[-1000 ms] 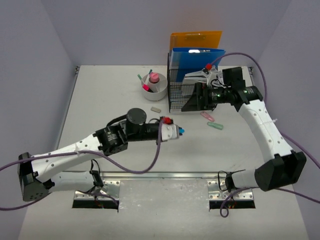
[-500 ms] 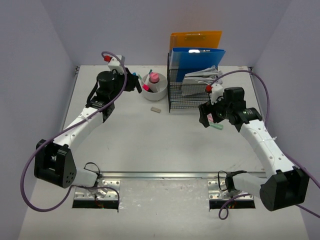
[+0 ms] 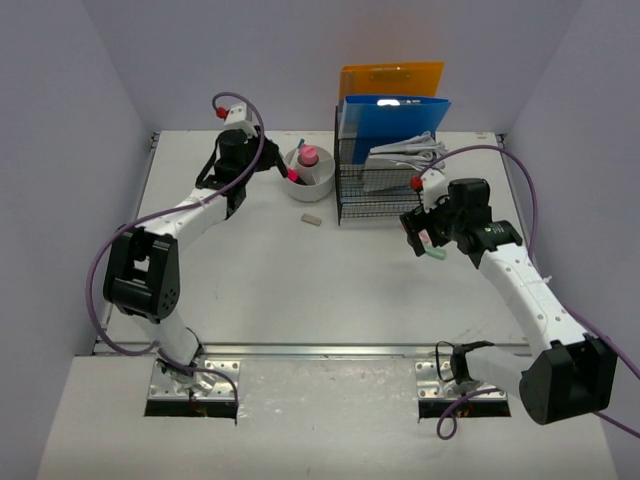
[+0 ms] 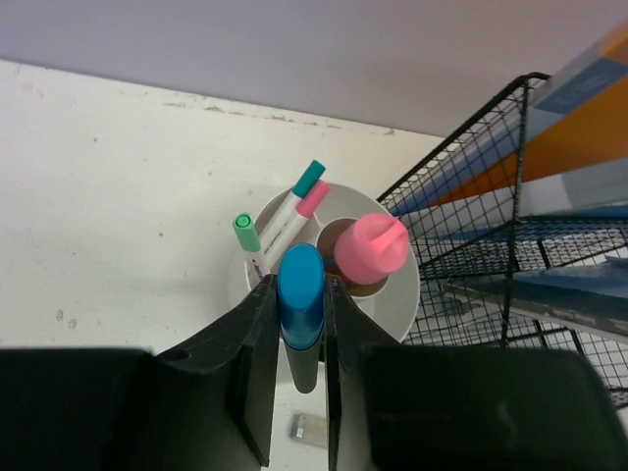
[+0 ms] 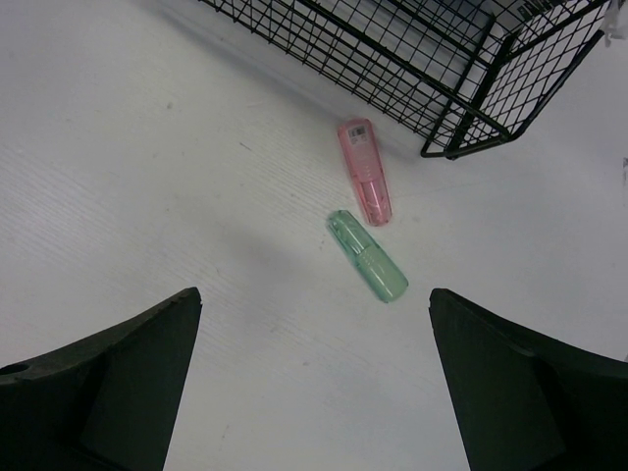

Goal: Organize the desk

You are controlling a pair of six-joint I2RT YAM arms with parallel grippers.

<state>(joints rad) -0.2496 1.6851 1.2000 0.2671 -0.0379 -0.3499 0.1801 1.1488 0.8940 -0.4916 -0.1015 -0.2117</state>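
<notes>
The white desk (image 3: 300, 290) holds a white cup (image 3: 318, 181) with pens and a pink-topped bottle. My left gripper (image 3: 272, 168) is at the cup's left rim, shut on a blue-capped marker (image 4: 300, 292) that it holds over the cup's near edge (image 4: 404, 294). My right gripper (image 3: 424, 236) is open and empty, hovering in front of the wire rack's right end. Below it on the desk lie a green highlighter (image 5: 368, 257) and a pink highlighter (image 5: 365, 173), just ahead of its fingertips (image 5: 314, 294).
A black wire rack (image 3: 372, 190) with papers, a blue folder (image 3: 395, 115) and an orange folder (image 3: 390, 78) stands at the back. A small grey eraser (image 3: 311, 217) lies in front of the cup. A silver rail (image 3: 320, 350) runs along the near edge. Lavender walls enclose the desk.
My left arm swung from the desk's middle to the back left, carrying the blue marker to the cup. My right gripper came away from the rack and lowered over the two highlighters.
</notes>
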